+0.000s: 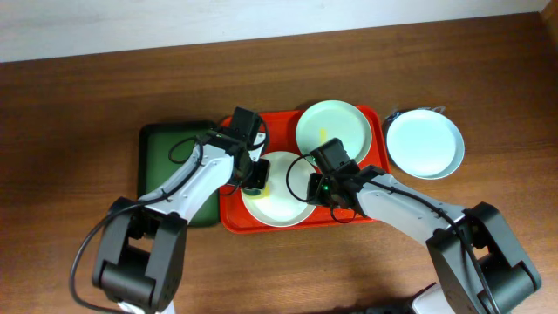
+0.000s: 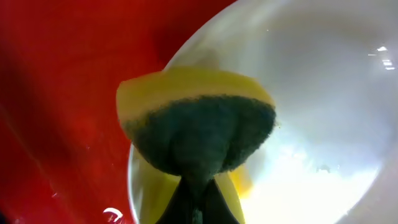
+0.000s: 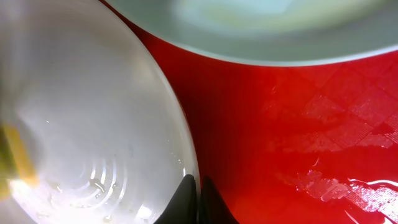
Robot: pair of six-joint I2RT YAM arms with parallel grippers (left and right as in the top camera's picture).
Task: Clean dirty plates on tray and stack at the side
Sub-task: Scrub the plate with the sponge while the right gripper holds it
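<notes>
Table (image 1: 78,96) ran off every edge of the overhead view but the top. One tray (image 1: 281,131), red, sat mid-table, with its floor mostly covered by plates and arms. One green tray (image 1: 161,157) lay just left of the tray, partly under the left arm, so its contents could not be made out.

There were three plates.
- Near plate (image 1: 281,202) lay inside the tray at its front edge, with both side rims hidden by the grippers.
- Far plate (image 1: 336,126) lay inside the tray at its back right corner, with a small yellow smear near its centre.
- Outer plate (image 1: 425,144) lay on the table just right of the tray, outside it.

Left gripper (image 1: 255,177) was at the near plate's left rim. It was clamped on one sponge (image 2: 196,134), yellow with a green face and squeezed into a fold. The sponge's lower part was cut off in the left wrist view.

Right gripper (image 3: 198,200) was at the near plate's right rim, tips almost together, pinching that rim. Only its tips showed. The near plate's surface looked wet, but it was blurred.
</notes>
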